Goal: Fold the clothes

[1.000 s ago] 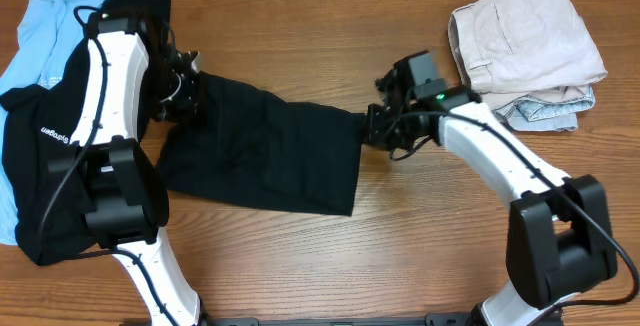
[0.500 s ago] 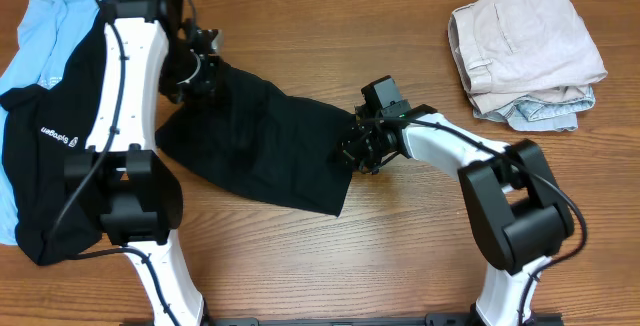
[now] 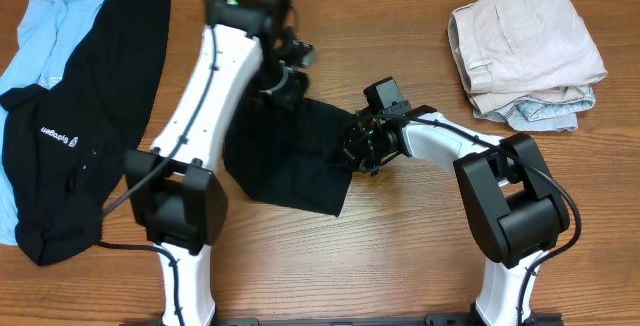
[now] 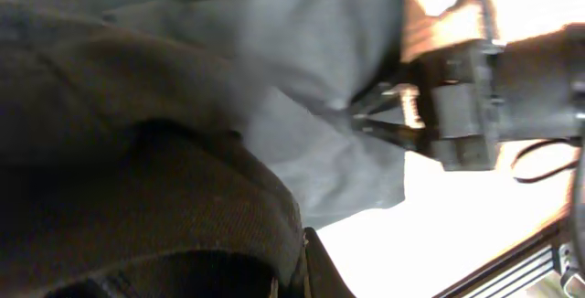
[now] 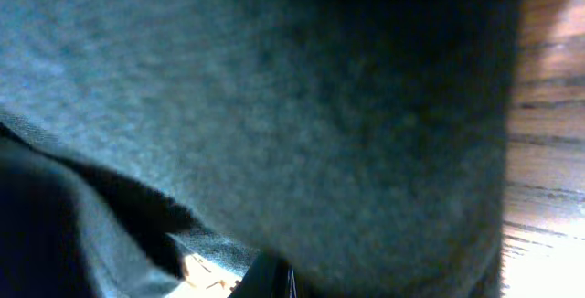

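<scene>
A black garment (image 3: 285,161) lies in the middle of the wooden table, partly doubled over. My left gripper (image 3: 283,79) is shut on its upper left corner, held over the cloth's top edge. My right gripper (image 3: 358,148) is shut on the garment's right edge, low at the table. In the left wrist view the dark cloth (image 4: 183,152) fills the left and middle of the frame and the right gripper (image 4: 393,120) shows pinching it. In the right wrist view the cloth (image 5: 274,106) covers nearly everything.
A black printed shirt (image 3: 60,136) lies over a light blue garment (image 3: 40,36) at the far left. A folded stack of beige and pale denim clothes (image 3: 525,51) sits at the back right.
My left gripper has carried the garment's left corner far to the right, folding the cloth over toward the right gripper. The right gripper has moved slightly left and stayed shut.
</scene>
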